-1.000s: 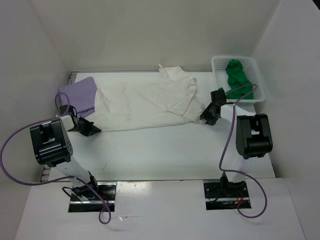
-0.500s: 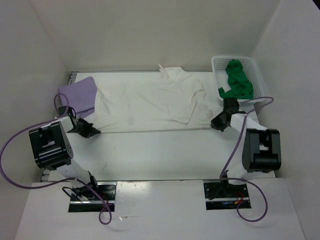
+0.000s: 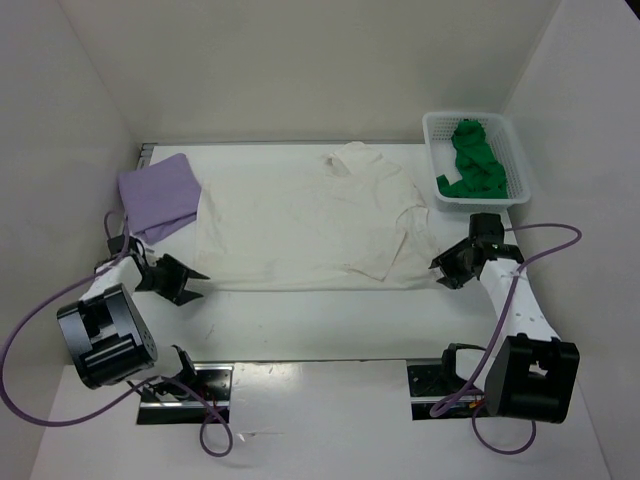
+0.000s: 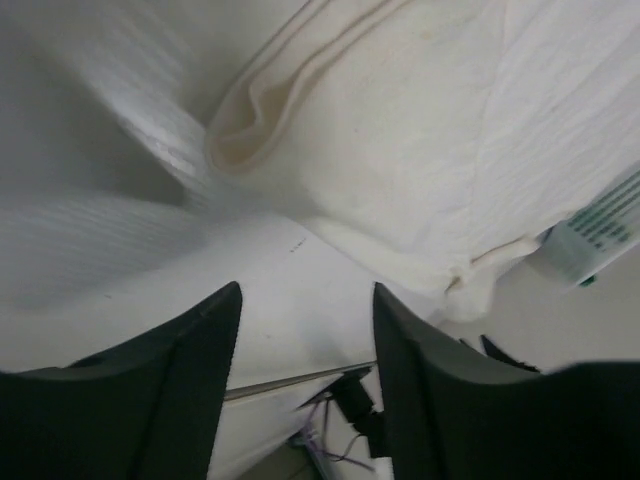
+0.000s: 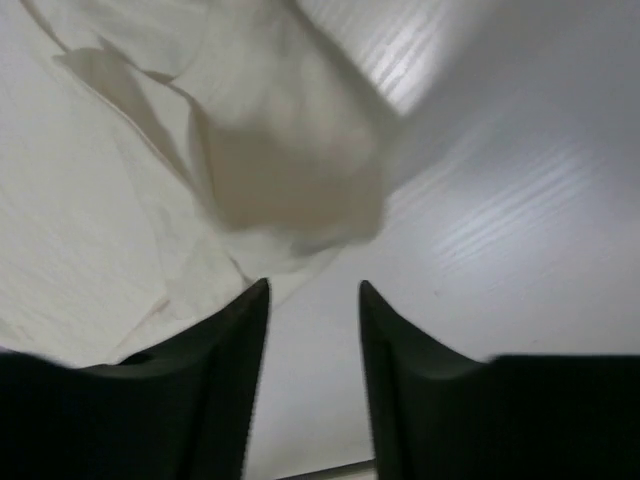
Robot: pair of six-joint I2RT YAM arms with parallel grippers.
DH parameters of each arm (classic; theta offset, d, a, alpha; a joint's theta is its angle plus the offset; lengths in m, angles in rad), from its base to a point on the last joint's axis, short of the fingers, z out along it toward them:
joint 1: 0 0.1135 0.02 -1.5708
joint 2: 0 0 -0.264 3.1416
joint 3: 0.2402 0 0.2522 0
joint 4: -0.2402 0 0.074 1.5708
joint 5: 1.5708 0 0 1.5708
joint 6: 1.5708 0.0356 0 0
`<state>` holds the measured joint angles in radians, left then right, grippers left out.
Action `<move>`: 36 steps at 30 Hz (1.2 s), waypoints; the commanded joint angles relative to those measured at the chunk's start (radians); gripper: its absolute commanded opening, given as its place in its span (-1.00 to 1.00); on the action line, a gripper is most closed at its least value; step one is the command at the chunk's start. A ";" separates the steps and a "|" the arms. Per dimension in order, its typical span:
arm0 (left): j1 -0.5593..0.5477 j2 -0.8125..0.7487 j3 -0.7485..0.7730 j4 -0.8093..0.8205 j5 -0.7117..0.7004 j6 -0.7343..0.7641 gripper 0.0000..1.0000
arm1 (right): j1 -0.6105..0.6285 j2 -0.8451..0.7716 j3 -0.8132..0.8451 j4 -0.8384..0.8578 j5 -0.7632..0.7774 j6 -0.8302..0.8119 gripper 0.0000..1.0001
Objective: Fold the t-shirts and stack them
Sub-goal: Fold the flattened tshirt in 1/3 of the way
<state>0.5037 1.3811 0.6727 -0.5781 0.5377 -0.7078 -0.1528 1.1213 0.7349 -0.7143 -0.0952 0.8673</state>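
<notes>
The cream t-shirt (image 3: pixel 310 215) lies spread flat across the middle of the table (image 3: pixel 320 325), collar toward the right and hem toward the left. My left claw (image 3: pixel 185 282) sits low at the shirt's near left corner, just beside the cloth. Its jaws stand spread with nothing pinched. From my left wrist I see bare table and its near edge in the gap and a rolled edge of cream cloth ahead. My right claw (image 3: pixel 448 270) sits at the near right corner of the same shirt, also just beside it. Its jaws are spread too and hold nothing. From my right wrist the cloth ahead is blurred, a cream lump with wrinkled fabric running off to the left, and I cannot tell whether the cloth brushes one jaw. The lavender t-shirt (image 3: pixel 158 193) lies folded at the far left of the table. Its edge meets the cream shirt's left side, over or under I cannot tell. The green t-shirt (image 3: pixel 475 160) is bunched in the white basket (image 3: pixel 430 145) at the far right corner
</notes>
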 commanded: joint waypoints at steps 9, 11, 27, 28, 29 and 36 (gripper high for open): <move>-0.084 -0.157 0.168 -0.071 -0.044 0.062 0.19 | 0.133 0.032 0.218 -0.007 -0.032 -0.143 -0.30; -0.137 -0.157 0.168 -0.025 -0.035 0.053 -0.45 | 0.218 0.102 0.173 0.096 -0.032 -0.143 -0.77; -0.441 0.070 0.156 0.193 -0.188 -0.016 -0.92 | 0.423 0.339 0.041 0.329 -0.067 -0.100 -0.29; -0.441 0.085 0.156 0.193 -0.188 -0.016 -0.92 | 0.432 0.339 0.041 0.329 -0.081 -0.091 -0.29; -0.441 0.085 0.156 0.205 -0.188 -0.016 -0.92 | 0.441 0.350 0.041 0.340 -0.081 -0.091 -0.29; -0.441 0.101 0.146 0.215 -0.179 -0.016 -0.89 | 0.464 0.351 0.032 0.328 -0.049 -0.056 -0.25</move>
<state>0.0639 1.4883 0.8299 -0.3916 0.3614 -0.7147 0.3031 1.4815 0.7753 -0.4152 -0.1734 0.7929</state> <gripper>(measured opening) 0.053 0.371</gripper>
